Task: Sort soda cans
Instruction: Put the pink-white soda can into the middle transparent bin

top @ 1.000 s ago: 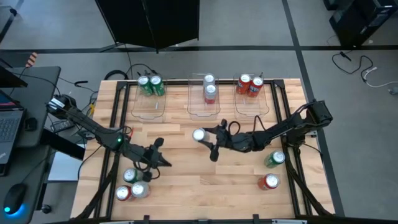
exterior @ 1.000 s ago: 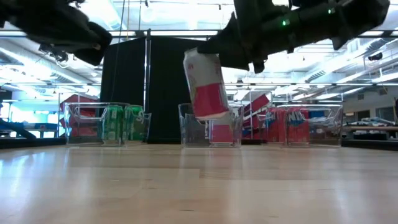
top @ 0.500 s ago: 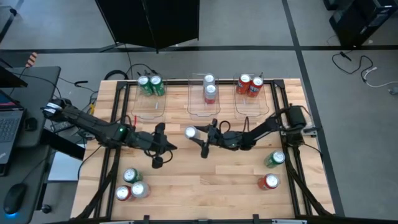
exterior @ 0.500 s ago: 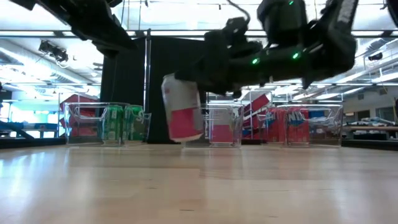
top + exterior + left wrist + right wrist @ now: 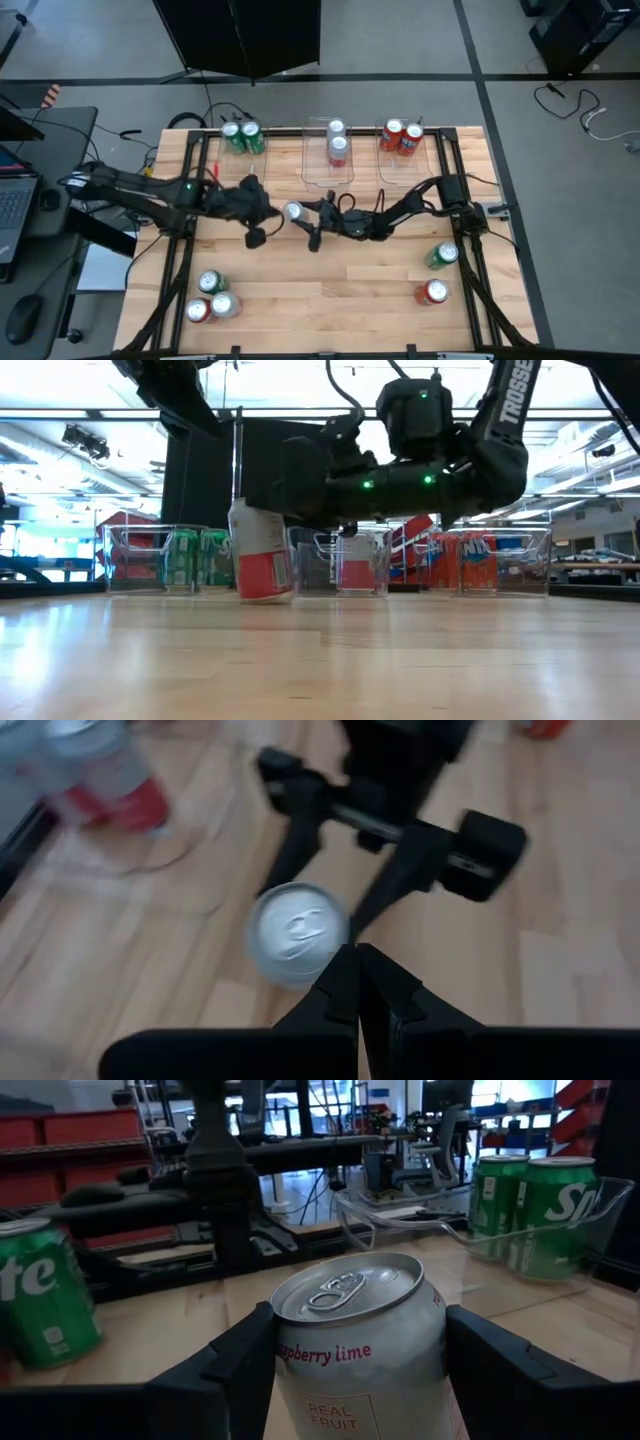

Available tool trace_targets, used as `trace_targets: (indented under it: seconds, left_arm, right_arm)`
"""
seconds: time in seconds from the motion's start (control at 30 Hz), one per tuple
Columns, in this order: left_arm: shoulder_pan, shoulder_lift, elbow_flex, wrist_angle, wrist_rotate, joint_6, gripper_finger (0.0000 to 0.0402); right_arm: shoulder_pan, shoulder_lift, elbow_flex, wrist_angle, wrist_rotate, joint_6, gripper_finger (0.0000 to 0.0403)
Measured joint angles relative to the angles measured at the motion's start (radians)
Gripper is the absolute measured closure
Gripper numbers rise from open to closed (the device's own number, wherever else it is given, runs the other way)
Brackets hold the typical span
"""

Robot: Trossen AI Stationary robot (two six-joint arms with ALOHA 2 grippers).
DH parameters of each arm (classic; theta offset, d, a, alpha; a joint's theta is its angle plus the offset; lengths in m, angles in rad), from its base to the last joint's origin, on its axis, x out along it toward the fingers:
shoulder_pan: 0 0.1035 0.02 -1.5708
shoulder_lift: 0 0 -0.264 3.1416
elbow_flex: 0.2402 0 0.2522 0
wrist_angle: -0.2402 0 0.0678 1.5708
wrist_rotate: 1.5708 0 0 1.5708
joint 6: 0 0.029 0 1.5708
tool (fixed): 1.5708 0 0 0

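Silver-white can [image 5: 293, 211] sat mid-table, grasped by the right gripper [image 5: 303, 214]; the left gripper [image 5: 258, 222] was clenched empty. Six cans looked binned, perhaps five loose ones remained.

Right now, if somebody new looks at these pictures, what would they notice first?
The two arms meet mid-table: the right gripper holds a silver-white can beside the shut left gripper. Behind, three clear bins hold sorted cans, and loose cans wait at the table's near corners.
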Motion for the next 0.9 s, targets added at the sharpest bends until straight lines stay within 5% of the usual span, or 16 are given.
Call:
trace_targets:
  seconds: [0.5,0.9]
  left_arm:
    - [0.231,0.03,0.24,-0.303,0.271,0.003,0.04]
    - [0.239,0.155,0.298,-0.375,0.28,0.177,0.0394]
  right_arm:
    - [-0.013,-0.007,0.006,-0.03,0.005,0.074,0.0097]
    - [-0.002,-0.043,0.01,-0.065,0.004,0.034,0.0066]
